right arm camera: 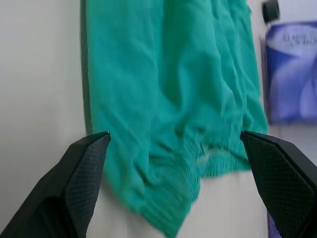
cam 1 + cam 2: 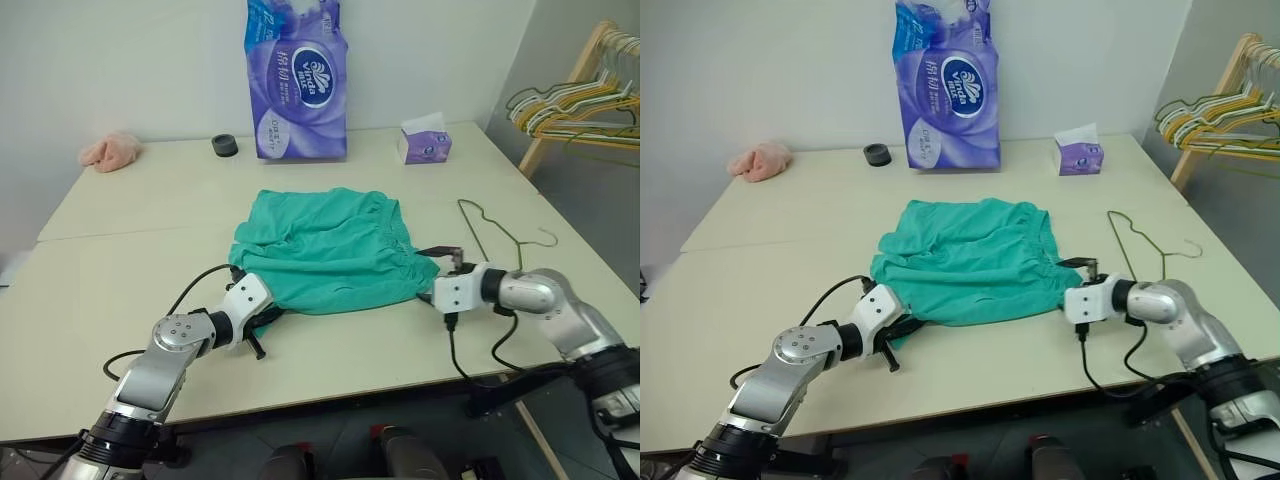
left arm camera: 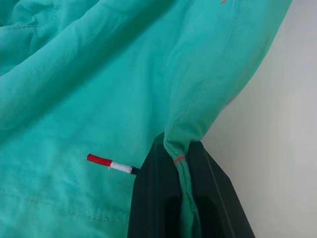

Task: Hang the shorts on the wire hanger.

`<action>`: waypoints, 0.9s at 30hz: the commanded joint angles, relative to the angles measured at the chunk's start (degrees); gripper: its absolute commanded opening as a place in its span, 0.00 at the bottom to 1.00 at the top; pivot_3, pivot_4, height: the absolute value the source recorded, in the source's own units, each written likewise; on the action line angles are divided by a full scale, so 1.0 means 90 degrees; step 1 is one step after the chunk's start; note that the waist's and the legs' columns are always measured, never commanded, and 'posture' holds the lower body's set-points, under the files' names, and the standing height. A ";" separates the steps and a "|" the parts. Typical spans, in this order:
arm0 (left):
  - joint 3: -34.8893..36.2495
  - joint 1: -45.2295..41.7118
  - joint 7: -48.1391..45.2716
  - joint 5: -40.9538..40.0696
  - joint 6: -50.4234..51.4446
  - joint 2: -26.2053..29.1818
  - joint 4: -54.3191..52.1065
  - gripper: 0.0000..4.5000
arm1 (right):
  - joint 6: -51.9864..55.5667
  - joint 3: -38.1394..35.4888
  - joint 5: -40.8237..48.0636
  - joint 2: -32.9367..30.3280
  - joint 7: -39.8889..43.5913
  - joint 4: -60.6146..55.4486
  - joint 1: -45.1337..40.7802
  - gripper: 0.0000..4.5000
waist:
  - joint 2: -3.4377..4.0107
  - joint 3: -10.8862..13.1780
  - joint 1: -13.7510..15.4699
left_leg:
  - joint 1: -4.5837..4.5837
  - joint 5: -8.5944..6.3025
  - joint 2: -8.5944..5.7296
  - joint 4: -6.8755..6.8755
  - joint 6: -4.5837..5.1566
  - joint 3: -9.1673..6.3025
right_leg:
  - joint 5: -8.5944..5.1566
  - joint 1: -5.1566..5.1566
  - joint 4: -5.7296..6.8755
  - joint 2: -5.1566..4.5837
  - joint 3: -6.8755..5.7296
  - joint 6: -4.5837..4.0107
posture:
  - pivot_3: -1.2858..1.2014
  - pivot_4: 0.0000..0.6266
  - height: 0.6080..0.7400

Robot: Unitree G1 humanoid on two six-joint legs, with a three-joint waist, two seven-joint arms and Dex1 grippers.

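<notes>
shorts (image 2: 325, 250): spread flat on the table (image 2: 120, 250), teal-green, mid-table between the two arms; gathered waistband toward the right arm, long axis running roughly left to right across the table.
left gripper (image 3: 184, 198): clamped tight on a fold of hem at the near left corner of the shorts; cloth pinched between the black fingers (image 3: 153, 198), small red-and-white tag (image 3: 110, 163) just beside.
right gripper (image 1: 176, 148): spread wide, holding nothing; aimed at the waistband corner, near right edge of the cloth lying between and just ahead of the fingertips.
wire hanger (image 2: 495, 235): thin olive wire, flat on the table just beside the right edge of the shorts, beyond the right wrist, apart from the cloth, hook end toward the table's right edge.
key relation: waistband corner straight ahead of the right gripper; hanger nearer the right arm than the left.
likely next: closing on the waistband corner, then lifting the cloth toward the hanger.
risk: pinching one layer only, or dragging the cloth off the left grip.
</notes>
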 commanded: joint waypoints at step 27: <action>0.1030 -0.0820 -0.0092 -0.0424 -0.0184 0.0236 0.0466 0.00 | -0.0359 0.0115 -0.0109 -0.0149 0.0043 -0.0037 -0.0031 0.99 | -0.0002 -0.0001 -0.0005 | 0.0003 0.0000 0.0021 0.0005 -0.0004 -0.0003 | 0.0017 0.0000 0.0009 0.0014 -0.0002 -0.0034 | 0.47 0.10 1.00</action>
